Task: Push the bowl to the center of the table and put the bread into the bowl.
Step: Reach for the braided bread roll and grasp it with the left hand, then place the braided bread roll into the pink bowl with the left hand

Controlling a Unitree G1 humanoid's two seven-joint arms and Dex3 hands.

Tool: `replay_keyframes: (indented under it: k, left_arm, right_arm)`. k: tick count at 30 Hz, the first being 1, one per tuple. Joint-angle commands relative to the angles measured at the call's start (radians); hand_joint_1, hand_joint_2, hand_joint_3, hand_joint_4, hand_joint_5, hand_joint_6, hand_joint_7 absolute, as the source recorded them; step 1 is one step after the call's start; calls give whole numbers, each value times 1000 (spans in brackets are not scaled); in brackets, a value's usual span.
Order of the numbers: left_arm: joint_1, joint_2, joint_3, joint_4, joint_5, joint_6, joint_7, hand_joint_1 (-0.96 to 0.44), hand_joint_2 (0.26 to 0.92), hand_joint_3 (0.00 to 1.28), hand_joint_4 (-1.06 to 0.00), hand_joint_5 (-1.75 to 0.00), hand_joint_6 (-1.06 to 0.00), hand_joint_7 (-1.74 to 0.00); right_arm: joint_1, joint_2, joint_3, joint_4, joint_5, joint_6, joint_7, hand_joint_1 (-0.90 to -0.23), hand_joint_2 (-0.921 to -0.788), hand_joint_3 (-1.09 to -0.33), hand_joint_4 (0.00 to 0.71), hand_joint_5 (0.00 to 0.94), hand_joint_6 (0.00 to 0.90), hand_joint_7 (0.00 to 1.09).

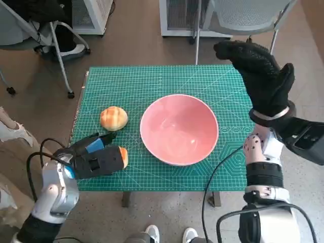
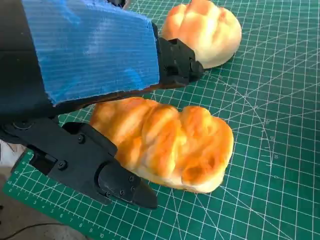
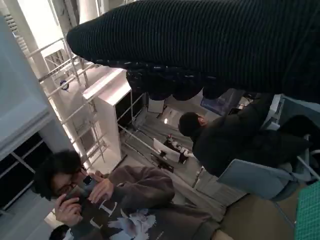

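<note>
Pink bowl (image 1: 179, 129) is sitting mid-bench, nothing in it; smooth, round, glossy. Two bread rolls, golden, lumpy: one bread roll (image 1: 114, 118) lying just left of the bowl on the green gridded mat (image 1: 152, 81), second roll (image 2: 165, 142) nearer the bench's front edge, left hand (image 1: 93, 159) fingers (image 2: 120, 187) closing around it. Right hand (image 1: 260, 76) is hovering by the mat's far right corner, fingers spread, holding nothing.

Pale arms, dark hands

The left hand (image 2: 85, 95) is black plastic with screw heads, and ribbed blue tape covers its back; the right hand (image 1: 260, 76) wears a black knitted glove with a pale cuff ring. Black cables loop beside both white-grey forearms.
</note>
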Motion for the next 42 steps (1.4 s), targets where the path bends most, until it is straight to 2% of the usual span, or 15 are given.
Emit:
replay_keyframes:
  k: [1,2,3,4,5,6,8,10,11,12,14,22,32,37,42]
  left_arm:
    - [-40,-16,-29,88,3,0,18,-165,734,12,-105,-28,-292,-37]
    - [-45,-19,-34,106,9,-2,34,-159,736,12,-111,-28,-298,-38]
    - [-48,-21,-38,119,13,-3,46,-94,758,17,-207,-639,-392,-55]
    - [-49,-23,-41,132,20,-5,64,-50,770,18,-259,-1038,-453,-65]
    - [-50,-24,-43,140,23,-6,77,-6,785,21,-369,-1293,-537,-92]
    - [-51,-25,-45,145,24,-6,83,23,794,23,-442,-1456,-591,-109]
    - [-48,-26,-48,149,32,-4,108,47,803,24,-505,-1598,-639,-123]
    - [-44,-26,-51,152,43,-1,135,25,838,104,-556,-1426,-626,-656]
    - [-44,-27,-53,153,44,0,142,17,852,134,-574,-1361,-619,-859]
    - [-37,-24,-53,145,49,-4,152,14,857,145,-581,-1338,-617,-932]
    - [-23,-17,-55,124,59,-11,166,7,880,140,-609,-1363,-642,-965]
    - [-15,-2,-52,85,54,-14,145,3,892,151,-567,-1462,-716,-903]
    - [1,17,-35,36,38,-27,122,3,895,149,-588,-1444,-692,-930]
    - [46,43,26,-131,15,-24,96,2,904,134,-604,-1400,-657,-995]
    - [64,49,57,-216,11,-13,80,2,907,121,-619,-1374,-655,-1007]
  right_arm:
    - [32,-1,2,-8,0,7,3,-615,-921,-754,162,0,215,92]
    - [34,-1,3,-11,-1,6,2,-615,-921,-754,163,0,214,93]
    - [35,-1,3,-14,-1,5,2,-615,-921,-754,163,1,214,94]
    - [36,-2,4,-16,-2,4,2,-615,-921,-753,163,1,214,96]
    - [37,-2,4,-18,-3,3,2,-615,-921,-753,164,1,213,97]
    - [38,-2,4,-19,-3,3,2,-615,-921,-752,164,1,213,99]
    - [39,-3,5,-21,-3,3,2,-615,-921,-752,164,1,212,101]
    - [40,-4,5,-22,-3,2,3,-617,-921,-751,165,1,211,104]
    - [40,-4,5,-23,-3,2,2,-618,-921,-751,165,1,210,106]
    - [40,-5,5,-21,-3,2,3,-618,-921,-751,165,1,210,107]
    - [39,-5,4,-19,-2,1,4,-620,-921,-750,165,1,208,111]
    - [36,-5,4,-14,2,3,10,-622,-921,-749,165,1,203,122]
    - [32,-5,3,-8,4,2,13,-625,-921,-747,166,1,195,139]
    - [30,-3,2,-4,4,-1,12,-618,-921,-747,167,2,190,148]
    - [28,-1,2,-3,0,-4,8,-615,-921,-749,168,2,186,157]
